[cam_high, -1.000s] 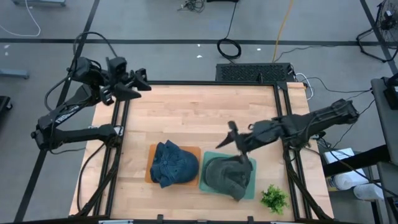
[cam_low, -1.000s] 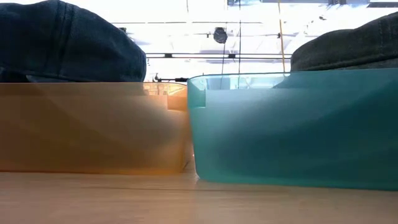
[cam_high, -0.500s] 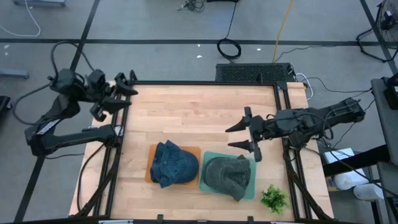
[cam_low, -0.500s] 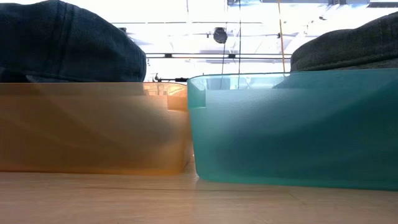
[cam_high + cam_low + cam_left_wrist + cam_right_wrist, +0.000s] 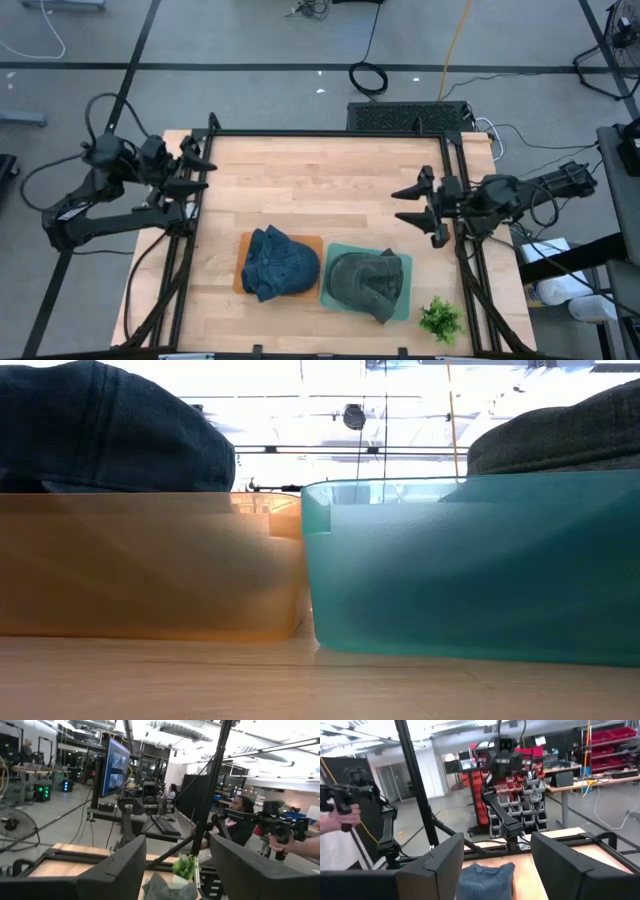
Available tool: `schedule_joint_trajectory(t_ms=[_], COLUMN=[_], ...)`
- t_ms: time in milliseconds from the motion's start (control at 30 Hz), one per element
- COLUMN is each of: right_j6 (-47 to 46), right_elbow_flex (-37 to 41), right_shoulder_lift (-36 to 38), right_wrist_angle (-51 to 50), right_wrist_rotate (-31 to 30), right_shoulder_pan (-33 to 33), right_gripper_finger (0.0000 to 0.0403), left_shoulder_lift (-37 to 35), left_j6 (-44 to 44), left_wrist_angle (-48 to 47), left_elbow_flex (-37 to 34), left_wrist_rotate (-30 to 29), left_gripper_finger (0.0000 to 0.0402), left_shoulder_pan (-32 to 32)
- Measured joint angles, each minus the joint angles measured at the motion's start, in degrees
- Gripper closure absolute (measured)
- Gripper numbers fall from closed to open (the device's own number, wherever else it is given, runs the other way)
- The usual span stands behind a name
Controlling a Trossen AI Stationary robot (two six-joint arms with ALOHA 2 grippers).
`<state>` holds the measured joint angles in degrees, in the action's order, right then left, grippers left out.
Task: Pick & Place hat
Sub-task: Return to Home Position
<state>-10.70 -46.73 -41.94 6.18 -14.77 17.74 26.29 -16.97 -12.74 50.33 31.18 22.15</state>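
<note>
The right gripper (image 5: 410, 205) hung over the right edge of the table (image 5: 320, 180), at the middle right of the high view, its two fingers spread apart and holding nothing. The gray cap (image 5: 365, 283) lay well apart from it, lower in the frame and a little to the left, heaped in the blue-green bin (image 5: 406, 295) near the bottom edge of the table. The left gripper (image 5: 203, 175) sat at the table's upper left corner, also spread wide and empty, far from both bins. Bare wood lay between each gripper and the bins. An orange bin (image 5: 238, 278) stood just beside the blue-green one, on its left, holding a blue denim cap (image 5: 278, 262). A small green plant (image 5: 440, 318) sat at the lower right, near the blue-green bin. Two bins, two cap heaps and one plant were in view; how many caps each heap held could not be told.
</note>
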Motion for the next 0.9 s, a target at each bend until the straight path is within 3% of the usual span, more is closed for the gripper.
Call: schedule_joint_trajectory(t_ms=[200,367,533,900], right_j6=[0.7,2.5,2.5,9.9], right_elbow_flex=[10.7,19.0,25.2,36.8], right_shoulder_lift=[8.9,15.2,19.4,26.9], right_wrist_angle=[5.8,13.8,15.8,27.1], right_wrist_rotate=[-1.6,-2.0,-2.0,-3.4], right_shoulder_pan=[0.0,0.0,0.0,0.0], right_gripper_finger=[0.0185,0.0184,0.0187,0.0187], left_shoulder_lift=[-5.5,-8.7,-9.6,-9.6], left_j6=[1.3,-0.9,-2.6,4.4], left_wrist_angle=[5.9,19.2,30.1,32.8], left_elbow_flex=[-9.5,-20.3,-29.4,-35.3], left_wrist_rotate=[-1.7,-2.4,-8.3,-20.0], left_gripper_finger=[0.0172,0.0172,0.0172,0.0172], left_shoulder_pan=[-2.8,-7.1,-13.8,-27.4])
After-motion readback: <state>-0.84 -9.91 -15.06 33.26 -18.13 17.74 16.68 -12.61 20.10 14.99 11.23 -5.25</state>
